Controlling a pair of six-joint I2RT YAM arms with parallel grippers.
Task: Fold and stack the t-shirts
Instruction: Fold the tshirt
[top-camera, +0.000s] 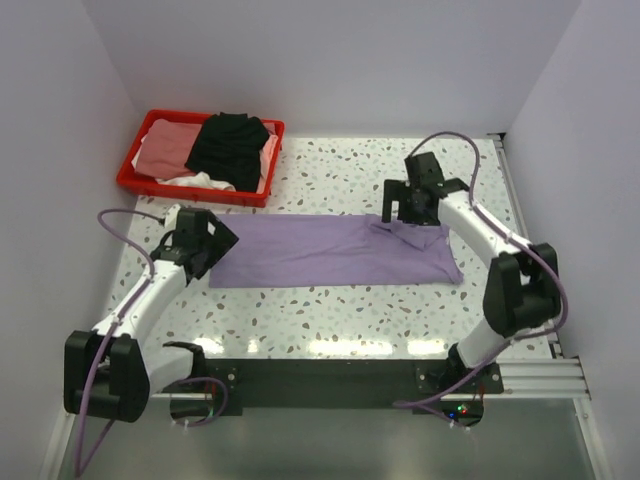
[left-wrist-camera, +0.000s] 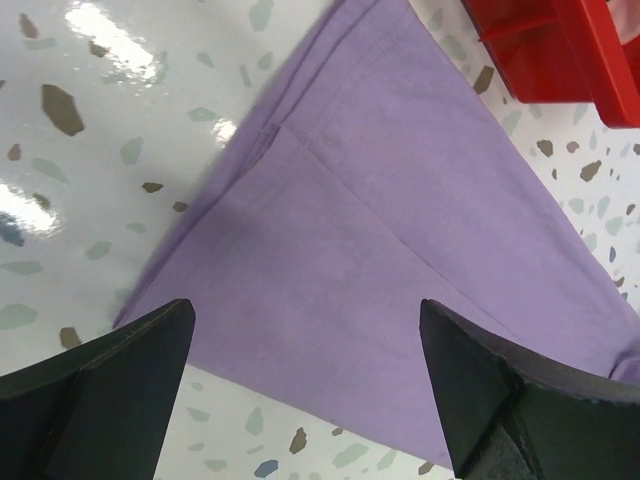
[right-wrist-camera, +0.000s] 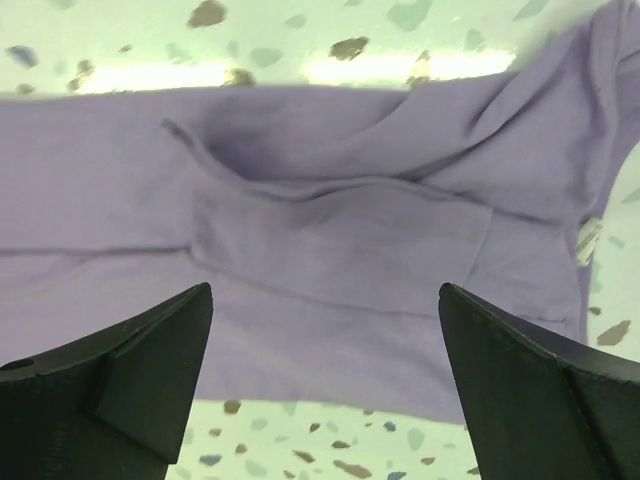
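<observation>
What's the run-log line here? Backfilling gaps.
purple t-shirt: flat, partly folded | left jaws: open above left end | right jaws: open above right end | red bin: clothes waiting

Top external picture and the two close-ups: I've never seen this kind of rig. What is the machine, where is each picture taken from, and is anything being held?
The machine is two robot arms bolted at the near edge of a speckled table. The wide picture looks down from above and behind them. The other two come from cameras on the wrists; the dark wedges at the bottom are each gripper's own fingers. A purple t-shirt lies spread in a long strip on the table. The left gripper is over its left end, the right gripper over its rumpled right end. Both are open and hold nothing. At the far left, a red bin holds more clothes, with a black garment on top.
</observation>
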